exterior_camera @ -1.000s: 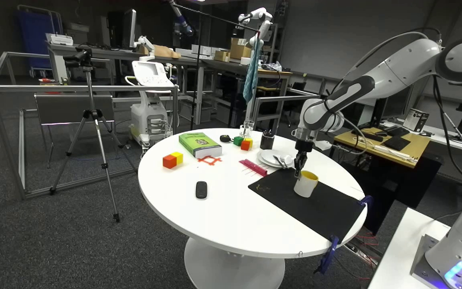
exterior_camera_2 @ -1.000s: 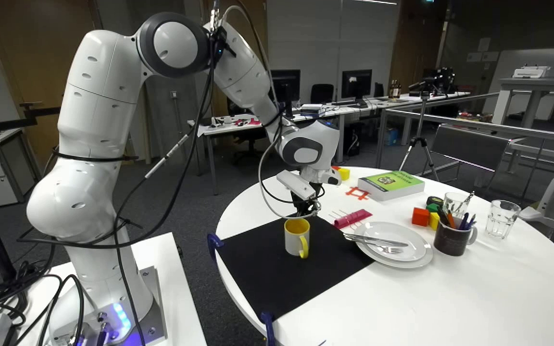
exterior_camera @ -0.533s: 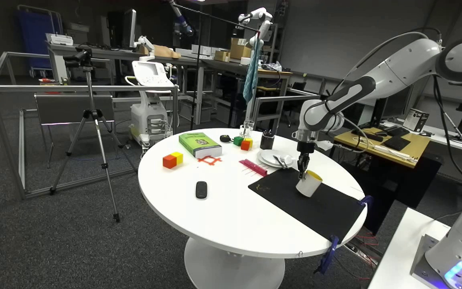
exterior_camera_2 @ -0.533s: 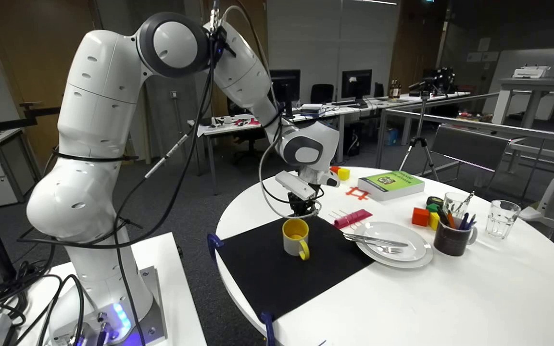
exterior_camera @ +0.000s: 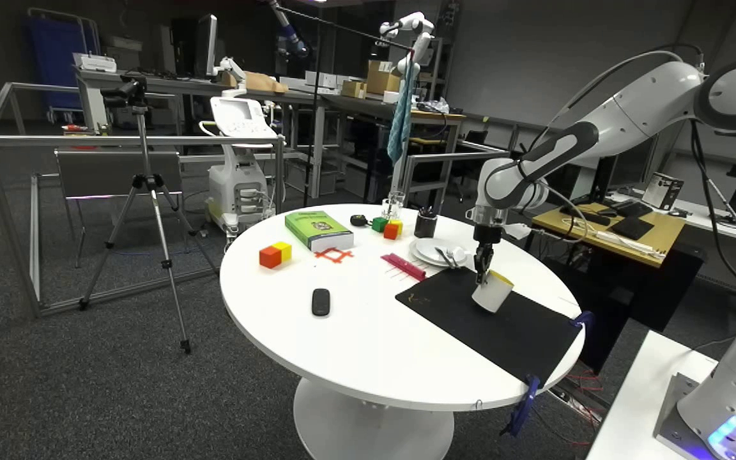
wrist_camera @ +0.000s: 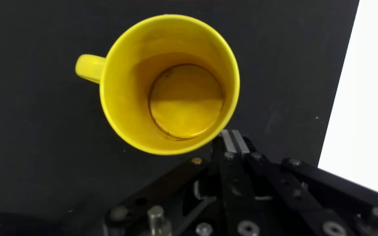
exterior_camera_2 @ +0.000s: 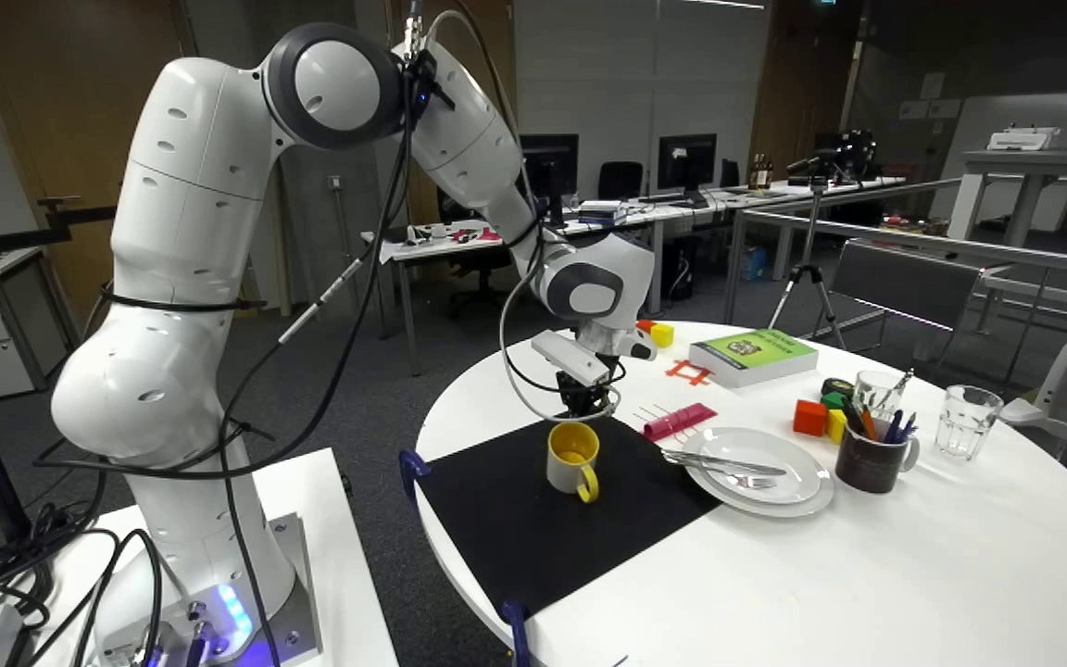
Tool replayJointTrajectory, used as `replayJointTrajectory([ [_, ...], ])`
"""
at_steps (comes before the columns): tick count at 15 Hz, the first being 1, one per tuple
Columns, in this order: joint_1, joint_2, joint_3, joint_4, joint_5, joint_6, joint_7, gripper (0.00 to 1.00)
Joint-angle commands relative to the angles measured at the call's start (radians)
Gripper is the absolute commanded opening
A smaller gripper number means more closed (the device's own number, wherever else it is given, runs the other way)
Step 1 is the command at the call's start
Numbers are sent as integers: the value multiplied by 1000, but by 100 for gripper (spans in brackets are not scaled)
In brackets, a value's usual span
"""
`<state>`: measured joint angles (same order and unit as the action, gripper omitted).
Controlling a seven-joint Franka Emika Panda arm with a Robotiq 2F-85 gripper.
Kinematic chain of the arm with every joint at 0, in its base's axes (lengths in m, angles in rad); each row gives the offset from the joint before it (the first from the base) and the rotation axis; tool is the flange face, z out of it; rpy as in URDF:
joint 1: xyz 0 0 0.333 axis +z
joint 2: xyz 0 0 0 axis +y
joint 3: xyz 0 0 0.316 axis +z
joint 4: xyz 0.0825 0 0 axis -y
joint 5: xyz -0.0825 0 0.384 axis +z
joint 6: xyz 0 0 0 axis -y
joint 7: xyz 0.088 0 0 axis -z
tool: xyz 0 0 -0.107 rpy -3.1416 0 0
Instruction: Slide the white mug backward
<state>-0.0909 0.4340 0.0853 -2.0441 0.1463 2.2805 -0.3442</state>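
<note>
- One arm point(exterior_camera_2: 339, 88) arches over the scene, white with dark-grey joint covers, blue lights aglow at its base.
- Beneath it spreads the desk point(exterior_camera: 368, 338), round and white on a white pedestal, and it's a busy one!
- Across part of the desk lies the black mat point(exterior_camera_2: 561, 537), and that's where the action is.
- Off in the background, a printed box point(exterior_camera: 664, 190); its print is too small to read.
- The thick green book point(exterior_camera_2: 754, 355) lies flat on the desk, lettering and a small picture on its cover, but the words are too blurred to make out.
- Two white plates point(exterior_camera_2: 765, 445) sit stacked just beside the mat, a knife point(exterior_camera_2: 746, 466) and a fork point(exterior_camera_2: 760, 482) laid on them.
- And here's the white mug point(exterior_camera: 493, 295), on the mat, within its edges, and look at that, it's tilted! In an exterior view its rim leans away from the jaws. White outer wall, yellow rim, yellow handle; the wrist view peers right in: glossy yellow walls, a shadow across them, a dark brownish ring around the bottom.
- The jaws are narrow, side by side, only a thin dark line between their grey pads point(wrist_camera: 227, 140), and they're up against the outside of the mug near its rim.
- A dark oblong object point(exterior_camera: 321, 302) lies on the white surface, well apart from the mug.
- Last and littlest, a red cube point(exterior_camera: 270, 257) and a yellow cube point(exterior_camera: 285, 251), snug together near the desk's edge.
</note>
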Motion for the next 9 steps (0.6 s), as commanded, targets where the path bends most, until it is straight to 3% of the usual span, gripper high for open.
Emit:
replayJointTrajectory([
  [1,2,-21,-5,-17,11,32,20,0],
  [9,4,-16,-5,-22,12,135,56,0],
])
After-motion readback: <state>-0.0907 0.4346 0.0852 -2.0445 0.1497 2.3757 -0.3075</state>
